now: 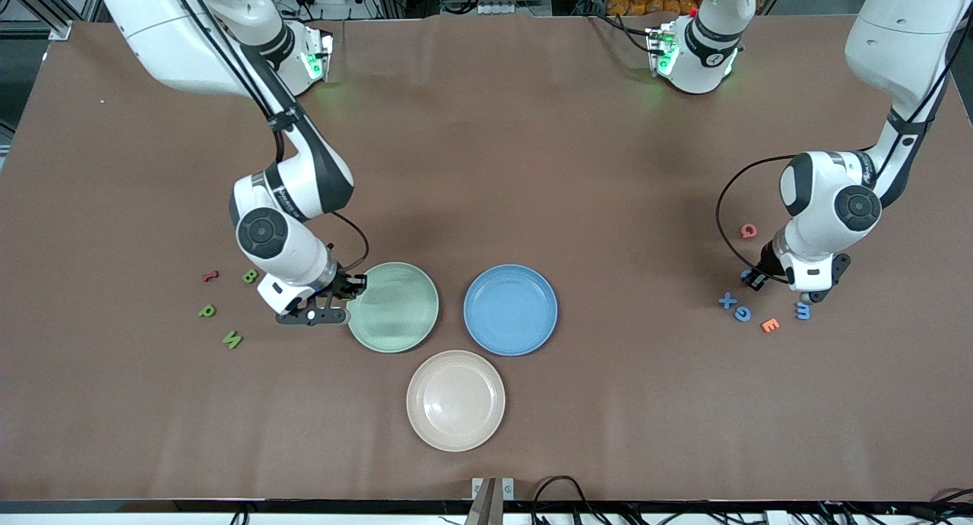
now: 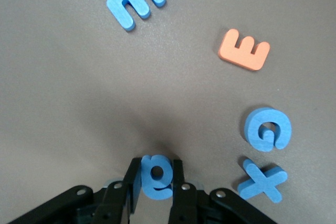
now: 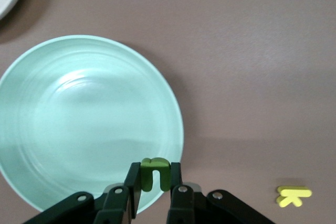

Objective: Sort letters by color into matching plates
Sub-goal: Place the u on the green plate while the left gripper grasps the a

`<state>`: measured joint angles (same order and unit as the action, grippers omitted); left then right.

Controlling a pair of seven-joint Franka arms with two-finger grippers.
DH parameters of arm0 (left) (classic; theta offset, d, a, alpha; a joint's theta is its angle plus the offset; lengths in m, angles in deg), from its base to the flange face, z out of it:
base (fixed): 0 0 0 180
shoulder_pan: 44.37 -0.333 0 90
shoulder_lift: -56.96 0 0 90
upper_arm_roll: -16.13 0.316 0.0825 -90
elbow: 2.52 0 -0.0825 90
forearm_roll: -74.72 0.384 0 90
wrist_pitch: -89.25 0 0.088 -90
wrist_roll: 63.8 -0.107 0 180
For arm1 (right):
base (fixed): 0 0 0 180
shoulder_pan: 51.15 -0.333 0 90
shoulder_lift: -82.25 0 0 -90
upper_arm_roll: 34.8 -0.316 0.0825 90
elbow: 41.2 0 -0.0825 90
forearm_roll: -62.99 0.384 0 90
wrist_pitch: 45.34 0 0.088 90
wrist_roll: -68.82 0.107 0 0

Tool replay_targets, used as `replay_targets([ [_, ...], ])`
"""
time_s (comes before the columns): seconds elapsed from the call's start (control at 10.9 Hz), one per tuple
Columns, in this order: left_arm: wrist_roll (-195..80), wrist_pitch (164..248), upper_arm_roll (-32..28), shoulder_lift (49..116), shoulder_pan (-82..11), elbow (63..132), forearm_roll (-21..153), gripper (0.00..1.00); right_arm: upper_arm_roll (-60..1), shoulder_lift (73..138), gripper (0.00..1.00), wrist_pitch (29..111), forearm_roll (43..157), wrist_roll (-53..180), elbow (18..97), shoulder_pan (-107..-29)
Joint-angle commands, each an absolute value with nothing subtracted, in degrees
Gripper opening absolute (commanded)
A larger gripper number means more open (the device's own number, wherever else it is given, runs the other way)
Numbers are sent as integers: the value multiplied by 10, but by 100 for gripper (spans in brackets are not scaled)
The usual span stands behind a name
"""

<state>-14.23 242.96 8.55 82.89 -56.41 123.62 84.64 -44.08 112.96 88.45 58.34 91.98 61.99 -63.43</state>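
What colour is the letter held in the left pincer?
Blue. The left pincer is shut on the blue letter; it shows best in the left wrist view.

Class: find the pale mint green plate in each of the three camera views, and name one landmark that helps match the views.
Front view: the round pale mint green plate lies beside the blue plate, under the right gripper.
Left wrist view: not in it.
Right wrist view: it fills much of the left half of the picture.
Shared landmark: the right gripper holding a small green letter over the plate's rim.

front: high, facing robots, whole table (image 1: pixel 486 168) | wrists: close, looking down, views shared with front
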Motion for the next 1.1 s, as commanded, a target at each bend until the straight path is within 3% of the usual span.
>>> replay_targets([
  [0.0, -103, 2378, 84, 810, -532, 1225, 860, 0, -440, 1129, 0, 875, 570, 982, 611, -662],
  [0.37, -36, 2296, 84, 799, -467, 1183, 861, 0, -440, 1145, 0, 878, 531, 1042, 607, -680],
  [0.46, -26, 2260, 83, 797, -447, 1164, 861, 0, -440, 1149, 16, 879, 528, 1048, 606, -680],
  [0.55, -6, 2235, 83, 800, -422, 1142, 861, 0, -440, 1149, 44, 879, 527, 1048, 605, -680],
  [0.73, 11, 2204, 80, 805, -385, 1101, 855, 0, -440, 1149, 76, 877, 529, 1048, 602, -680],
  [0.92, 4, 2171, 79, 815, -352, 1061, 855, 0, -440, 1149, 100, 875, 528, 1042, 600, -679],
  [1.01, 1, 2169, 75, 827, -338, 1040, 854, 0, -440, 1148, 100, 875, 528, 1040, 600, -679],
])
